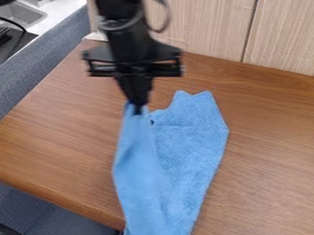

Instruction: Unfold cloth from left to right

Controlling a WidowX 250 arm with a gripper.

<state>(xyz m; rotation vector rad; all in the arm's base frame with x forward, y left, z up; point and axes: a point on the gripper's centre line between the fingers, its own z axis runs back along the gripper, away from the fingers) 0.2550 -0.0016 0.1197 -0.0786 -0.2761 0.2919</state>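
Observation:
The black gripper (138,106) hangs over the middle of the wooden table, its fingers shut on the upper left corner of the blue cloth (190,147). From that pinched corner a raised fold of cloth drops down the left side toward the bottom of the view. The right part of the cloth lies flat on the table, with a pointed, uneven top edge. At the bottom the cloth runs down to the view's lower edge.
The brown wooden table (62,138) extends to both sides of the cloth, its front edge at lower left. Pale wood panels (280,31) stand behind it. A grey padded side (36,73) borders the left, with a sink (21,13) beyond.

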